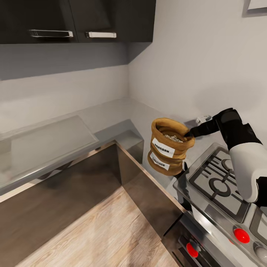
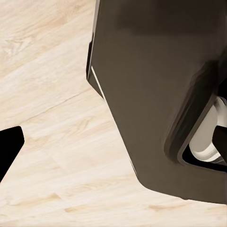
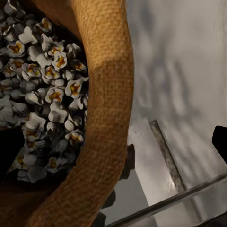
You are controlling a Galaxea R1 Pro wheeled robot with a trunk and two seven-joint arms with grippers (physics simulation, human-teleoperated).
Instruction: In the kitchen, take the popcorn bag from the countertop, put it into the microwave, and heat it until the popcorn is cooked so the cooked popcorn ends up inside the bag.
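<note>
Bag: popcorn bag [image 1: 169, 150] stands on the counter [image 1: 111, 115], near the corner where it turns, and close beside the gas hob [image 1: 218, 181]; its twin below is a mirror image in the glossy top.

Right hand: right hand [image 1: 190, 134] is open around the bag's rolled rim, one finger inside the mouth and one outside; the right wrist view shows the burlap rim [image 3: 101, 118] running between the two dark fingertips.

Left hand: the left wrist view shows two dark fingertips, wide apart, over pale floor planks [image 2: 47, 71] and part of the robot's dark body; that hand is spread.

Contents: white, burst-looking popcorn [image 3: 45, 80] with yellow centres fills the bag, so the heating step looks to be behind rather than ahead, though nothing here proves it.

Progress: the bag is on the counter, not yet in hand. The microwave is not among the things seen, so whether the bag has yet to go there or has come back is a guess.

Surroundings: dark wall cabinets [image 1: 74, 18] with silver handles hang above the counter; red knobs [image 1: 241, 235] sit on the front of the hob.

In the way: the hob's raised edge is right next to the bag, and a thin rim grip could let the sack tilt or slip.
</note>
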